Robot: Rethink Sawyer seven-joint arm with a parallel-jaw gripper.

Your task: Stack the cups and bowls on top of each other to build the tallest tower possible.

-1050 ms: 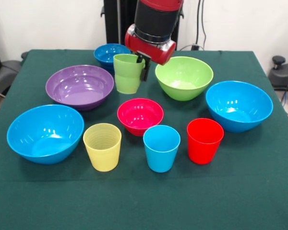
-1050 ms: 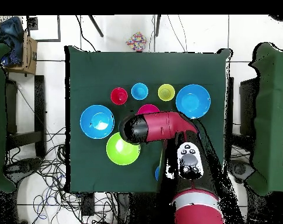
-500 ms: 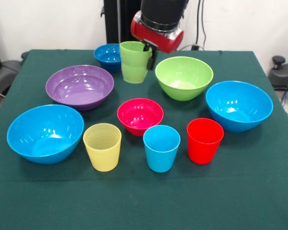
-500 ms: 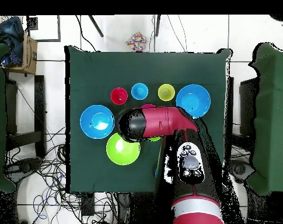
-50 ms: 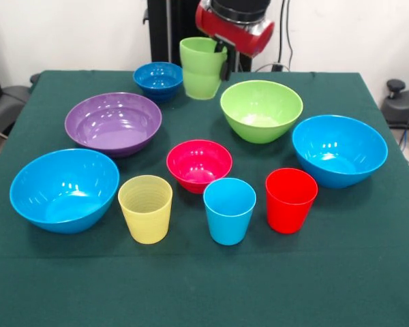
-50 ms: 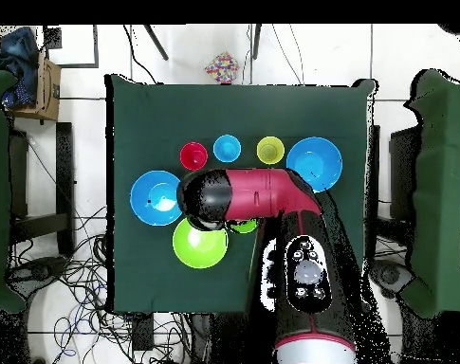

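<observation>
My claw (image 5: 222,60) is clamped on the green cup's (image 5: 202,68) rim, holding it clear above the table (image 5: 368,272). The lime-green bowl (image 5: 262,110) sits at its 4 o'clock, the dark blue bowl (image 5: 157,80) at 9; the table's near edge lies bare.

Robot lab, set up for tabletop trials

A table (image 5: 54,286) draped in dark green cloth stands on a white tiled floor (image 6: 309,57) by a plain white wall (image 5: 68,34). Loose black cables (image 6: 72,275) sprawl over the tiles beside it, more cables (image 5: 285,34) hang down the wall, and other green-draped tables flank the table.
</observation>
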